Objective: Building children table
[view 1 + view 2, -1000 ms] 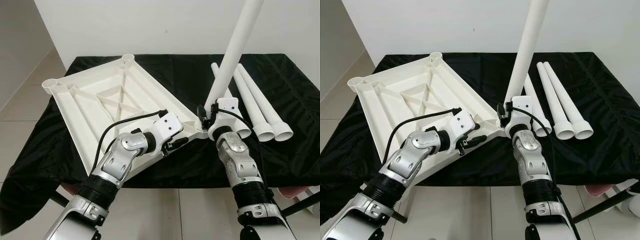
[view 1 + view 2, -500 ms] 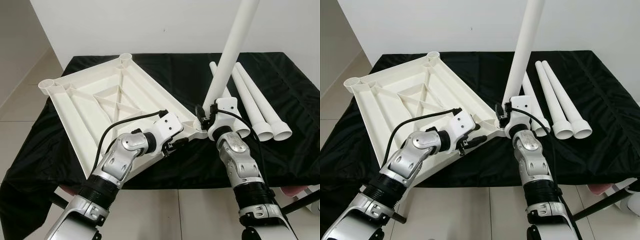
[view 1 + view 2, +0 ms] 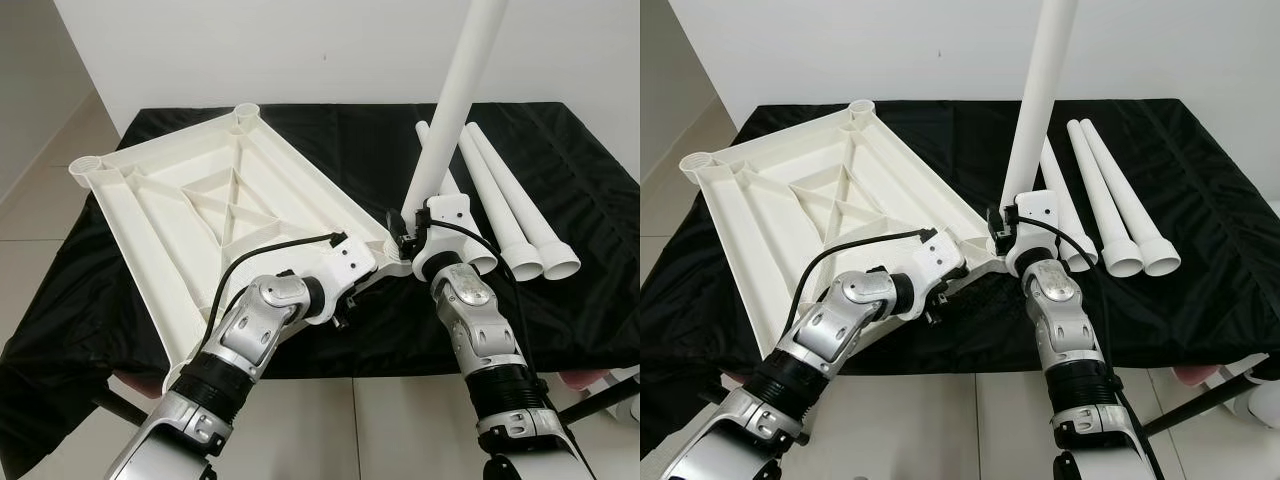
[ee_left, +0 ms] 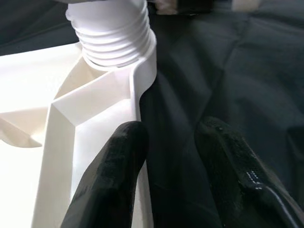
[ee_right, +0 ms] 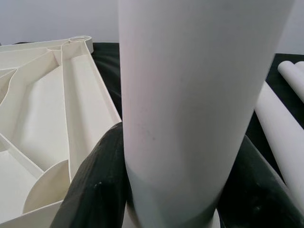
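Observation:
The white tabletop (image 3: pixel 200 200) lies underside up on a black cloth (image 3: pixel 350 140). My right gripper (image 3: pixel 405 232) is shut on a white leg (image 3: pixel 455 110) just above its base. The leg stands upright, and its threaded end (image 4: pixel 114 38) sits in the tabletop's near right corner socket. Black fingers (image 5: pixel 99 180) press the leg from both sides. My left gripper (image 4: pixel 175 137) is open at the tabletop's near edge, close to that corner. One finger (image 4: pixel 126 156) lies over the white rim and the other over the cloth.
Three more white legs (image 3: pixel 520 205) lie side by side on the cloth right of the upright one, wide ends toward me. A white wall stands behind the table. Tiled floor (image 3: pixel 40 200) lies to the left. A dark bar (image 3: pixel 1200 405) slants at the lower right.
My left gripper has slid right along the tabletop's near edge toward the corner with the leg. The right gripper still holds the leg upright. The view has shifted slightly.

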Controlling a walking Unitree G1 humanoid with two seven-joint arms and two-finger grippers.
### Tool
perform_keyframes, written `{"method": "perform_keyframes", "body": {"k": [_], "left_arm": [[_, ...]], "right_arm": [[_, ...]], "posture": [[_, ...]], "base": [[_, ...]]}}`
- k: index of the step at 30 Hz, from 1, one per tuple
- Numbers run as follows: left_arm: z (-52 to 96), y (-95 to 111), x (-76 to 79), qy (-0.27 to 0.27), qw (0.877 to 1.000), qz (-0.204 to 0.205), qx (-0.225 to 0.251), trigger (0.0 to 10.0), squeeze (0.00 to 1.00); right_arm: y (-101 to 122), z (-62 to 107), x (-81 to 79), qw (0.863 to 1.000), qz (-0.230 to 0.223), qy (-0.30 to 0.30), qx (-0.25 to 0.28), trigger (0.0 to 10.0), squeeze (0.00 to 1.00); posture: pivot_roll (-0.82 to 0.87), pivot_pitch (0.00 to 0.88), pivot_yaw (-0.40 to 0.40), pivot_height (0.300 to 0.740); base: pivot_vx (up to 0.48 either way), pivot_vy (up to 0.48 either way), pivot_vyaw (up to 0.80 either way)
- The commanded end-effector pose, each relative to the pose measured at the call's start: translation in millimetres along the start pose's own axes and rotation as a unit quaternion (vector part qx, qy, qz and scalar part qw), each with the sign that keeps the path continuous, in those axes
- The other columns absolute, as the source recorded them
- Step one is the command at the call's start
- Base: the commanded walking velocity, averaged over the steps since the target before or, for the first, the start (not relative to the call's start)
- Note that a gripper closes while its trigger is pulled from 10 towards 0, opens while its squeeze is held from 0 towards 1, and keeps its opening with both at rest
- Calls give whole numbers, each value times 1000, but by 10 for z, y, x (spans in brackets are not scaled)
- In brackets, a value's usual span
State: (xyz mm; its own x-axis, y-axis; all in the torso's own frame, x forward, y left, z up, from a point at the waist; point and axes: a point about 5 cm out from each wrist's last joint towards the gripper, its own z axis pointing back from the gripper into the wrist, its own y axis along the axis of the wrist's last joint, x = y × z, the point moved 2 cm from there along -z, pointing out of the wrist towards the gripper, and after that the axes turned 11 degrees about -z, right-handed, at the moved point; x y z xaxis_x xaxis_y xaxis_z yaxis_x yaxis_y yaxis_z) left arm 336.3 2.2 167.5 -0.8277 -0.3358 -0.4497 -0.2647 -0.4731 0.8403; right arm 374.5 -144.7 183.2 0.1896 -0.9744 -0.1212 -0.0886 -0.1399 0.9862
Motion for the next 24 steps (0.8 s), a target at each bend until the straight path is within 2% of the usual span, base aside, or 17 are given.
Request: {"method": "perform_keyframes", "body": {"k": [1, 4, 6, 8, 15, 22, 23, 24], "left_arm": [[-1, -183, -66, 48, 997, 30, -53, 10000, 0], [8, -252, -133, 72, 994, 39, -77, 10000, 0], [8, -252, -133, 72, 994, 39, -77, 10000, 0], [16, -316, -183, 88, 990, 54, -101, 10000, 0], [22, -361, -255, 110, 984, 66, -122, 10000, 0], [23, -366, -293, 119, 983, 62, -128, 10000, 0], [21, -364, -270, 111, 984, 63, -126, 4314, 0], [21, -364, -270, 111, 984, 63, -126, 4314, 0]], "right_arm": [[-536, 169, 171, 993, -14, -40, -112, 10000, 0], [-533, 165, 169, 993, -13, -40, -112, 10000, 0], [-533, 165, 169, 993, -13, -40, -112, 10000, 0], [-534, 161, 166, 993, -15, -40, -111, 10000, 0], [-530, 156, 164, 993, -15, -41, -111, 10000, 0], [-527, 155, 169, 993, -13, -41, -111, 10000, 0], [-526, 154, 171, 993, -13, -41, -111, 10000, 0], [-526, 154, 171, 993, -13, -41, -111, 10000, 0]], "posture": [[-122, 153, 67, 740], [-121, 153, 69, 740], [-121, 153, 69, 740], [-122, 153, 71, 740], [-124, 153, 73, 740], [-125, 151, 71, 740], [-125, 150, 70, 740], [-125, 150, 70, 740]], "base": [[0, 0, 0], [0, 0, 0], [0, 0, 0], [0, 0, 0], [0, 0, 0], [0, 0, 0], [0, 0, 0], [0, 0, 0]]}}
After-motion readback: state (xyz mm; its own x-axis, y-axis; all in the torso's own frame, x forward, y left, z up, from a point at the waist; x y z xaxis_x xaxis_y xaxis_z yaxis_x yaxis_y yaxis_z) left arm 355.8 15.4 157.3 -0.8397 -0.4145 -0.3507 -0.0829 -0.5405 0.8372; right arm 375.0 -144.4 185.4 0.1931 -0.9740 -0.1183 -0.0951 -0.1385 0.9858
